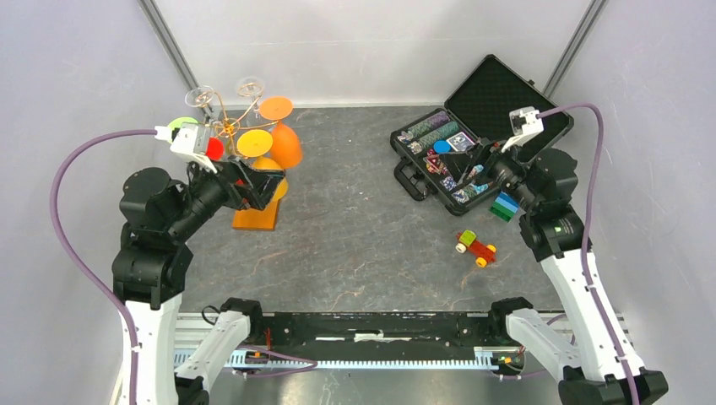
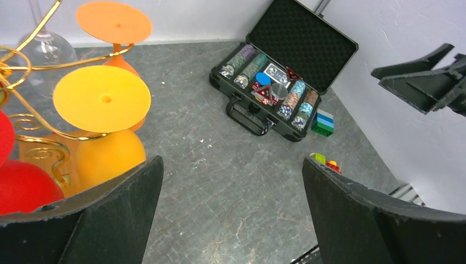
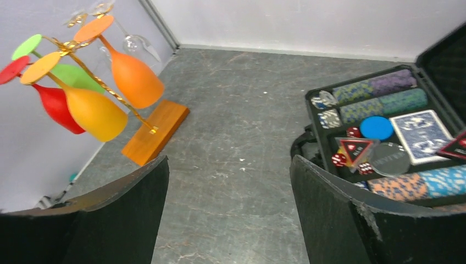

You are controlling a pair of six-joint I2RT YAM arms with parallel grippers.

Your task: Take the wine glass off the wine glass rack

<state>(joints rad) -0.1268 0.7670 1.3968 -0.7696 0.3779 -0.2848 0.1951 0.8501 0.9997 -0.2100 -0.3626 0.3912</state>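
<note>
Your left gripper (image 2: pixel 231 170) is spread wide and empty, with the yellow glass (image 2: pixel 107 157) just past its left finger. I'd guess it's light, slick plastic, so pinch the bowl and ease it off the rack (image 3: pixel 156 129). Your right gripper (image 3: pixel 229 165) gapes empty too.

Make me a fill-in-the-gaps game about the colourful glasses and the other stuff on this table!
1. The yellow wine glass hangs upside ___ on the wine glass rack.
2. The black case has its lid ___.
3. The left fingers stand wide ___ and hold nothing.
4. The toy car lies on the ___, not in the case.

Missing words: down, open, open, table.
</note>
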